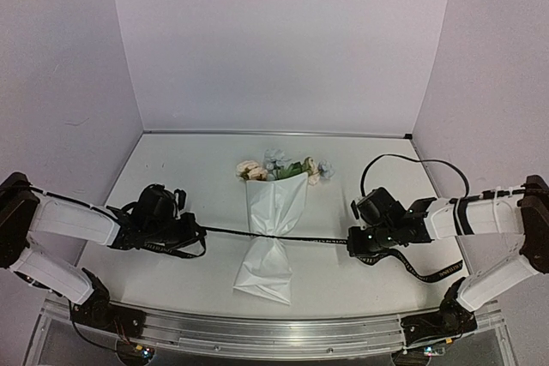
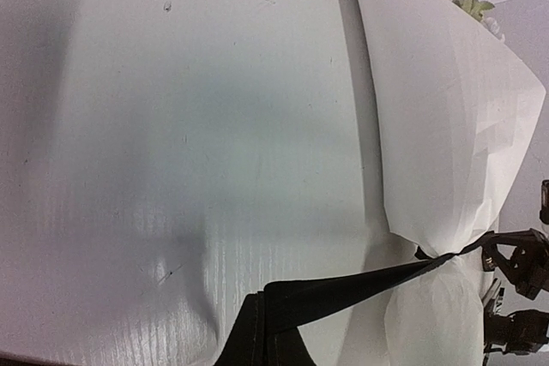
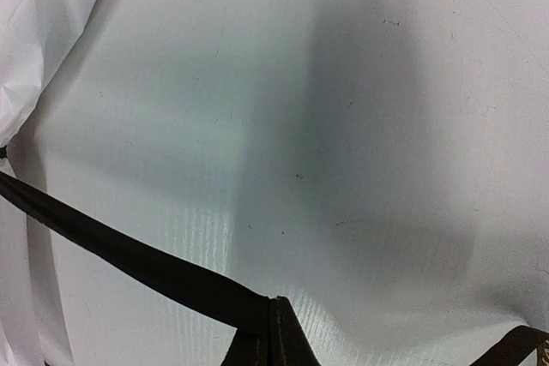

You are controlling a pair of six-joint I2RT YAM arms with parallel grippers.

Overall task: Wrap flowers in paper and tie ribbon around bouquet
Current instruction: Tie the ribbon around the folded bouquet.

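The bouquet [image 1: 273, 237] lies mid-table [image 1: 189, 169], its flowers [image 1: 279, 167] toward the far edge. The black ribbon [image 1: 317, 238] cinches the white paper [image 1: 276, 199] at its waist. The ribbon runs taut between the left gripper [image 1: 196, 231] and the right gripper [image 1: 352, 242], each clenched on it, with loose tails trailing toward the near edge.

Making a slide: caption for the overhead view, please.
Left claw and right claw hold ribbon taut around the bouquet.

Stems unseen within the paper [image 1: 276, 199]
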